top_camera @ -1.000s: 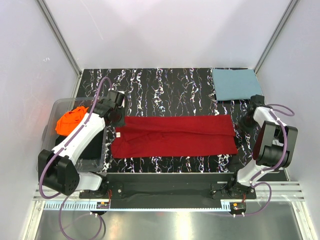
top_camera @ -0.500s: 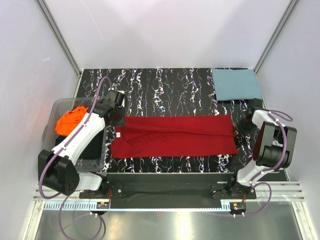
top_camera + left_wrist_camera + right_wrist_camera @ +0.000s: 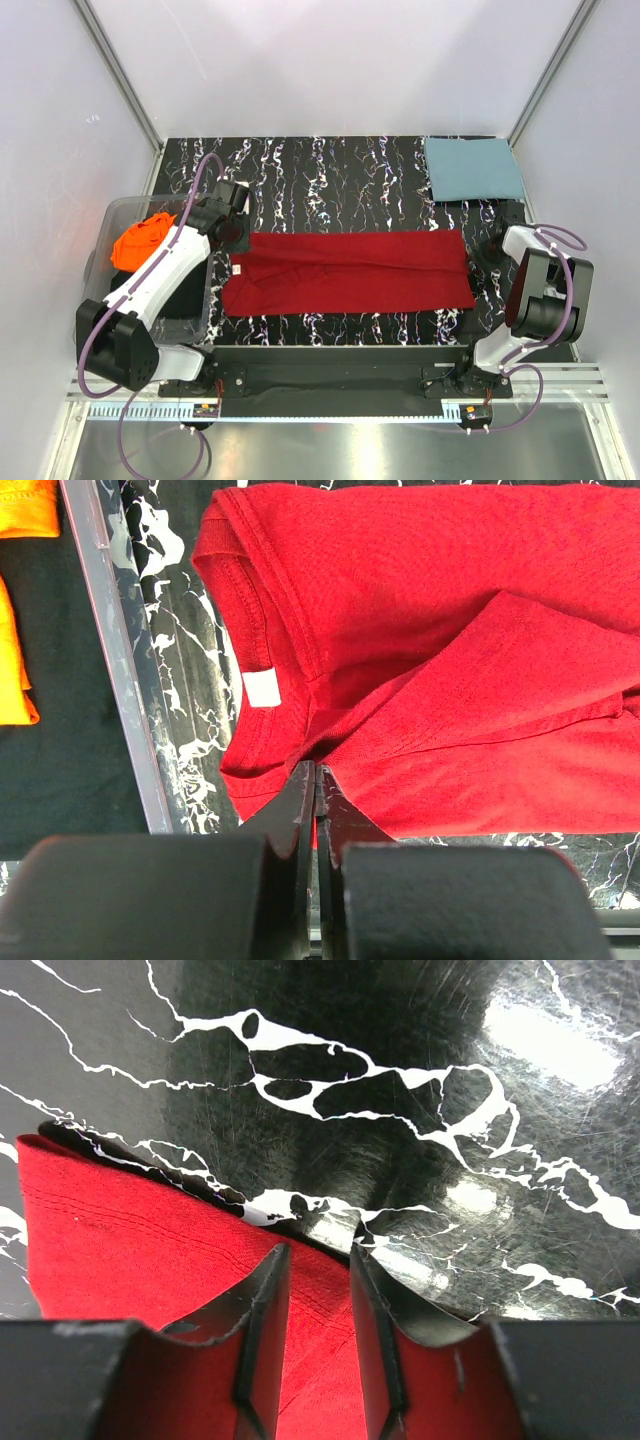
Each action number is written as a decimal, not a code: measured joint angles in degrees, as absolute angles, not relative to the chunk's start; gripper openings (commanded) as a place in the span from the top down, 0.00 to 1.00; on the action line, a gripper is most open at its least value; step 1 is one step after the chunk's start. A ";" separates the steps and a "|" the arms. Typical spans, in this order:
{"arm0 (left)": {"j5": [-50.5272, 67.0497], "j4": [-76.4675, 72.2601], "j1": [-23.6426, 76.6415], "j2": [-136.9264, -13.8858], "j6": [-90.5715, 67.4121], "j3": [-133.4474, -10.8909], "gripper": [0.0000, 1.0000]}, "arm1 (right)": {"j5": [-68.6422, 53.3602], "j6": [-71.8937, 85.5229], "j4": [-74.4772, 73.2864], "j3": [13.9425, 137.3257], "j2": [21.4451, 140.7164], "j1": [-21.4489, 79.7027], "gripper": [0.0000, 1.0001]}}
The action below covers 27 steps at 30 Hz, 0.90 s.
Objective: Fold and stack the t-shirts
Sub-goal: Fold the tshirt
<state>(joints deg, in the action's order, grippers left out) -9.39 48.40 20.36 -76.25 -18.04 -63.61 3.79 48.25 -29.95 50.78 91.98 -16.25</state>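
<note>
The deep red t-shirt (image 3: 350, 272) lies flat as a long strip across the middle of the table. My left gripper (image 3: 237, 238) sits at its collar end. In the left wrist view its jaws (image 3: 317, 772) are shut, pinching a fold of the red t-shirt (image 3: 450, 610) beside the collar label (image 3: 260, 688). My right gripper (image 3: 482, 250) is at the shirt's right edge; its fingers (image 3: 318, 1252) stand apart, astride the hem of the red t-shirt (image 3: 120, 1250). A folded teal-blue t-shirt (image 3: 473, 168) lies at the back right. The orange t-shirt (image 3: 140, 240) is crumpled in the bin.
A clear plastic bin (image 3: 118, 212) stands at the table's left edge, close to my left arm; its wall (image 3: 110, 630) runs just left of the collar. The black marbled table (image 3: 330, 170) stretches behind the red shirt. White walls enclose the space.
My right gripper has shifted slightly toward the red shirt's right hem. The left arm and the shirts have stayed put.
</note>
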 measured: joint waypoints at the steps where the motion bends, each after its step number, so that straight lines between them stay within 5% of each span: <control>1: -9.39 48.40 20.36 -76.25 -18.04 -63.61 1.00 | 3.81 48.34 -29.82 50.65 91.88 -16.23 0.61; 27: -9.39 48.05 21.12 -76.60 -18.09 -63.61 1.00 | 5.08 51.66 -29.80 46.92 88.18 -16.23 0.68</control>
<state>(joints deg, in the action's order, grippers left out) -9.39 48.05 21.12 -76.60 -18.09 -63.61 5.08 51.66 -29.80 46.92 88.18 -16.23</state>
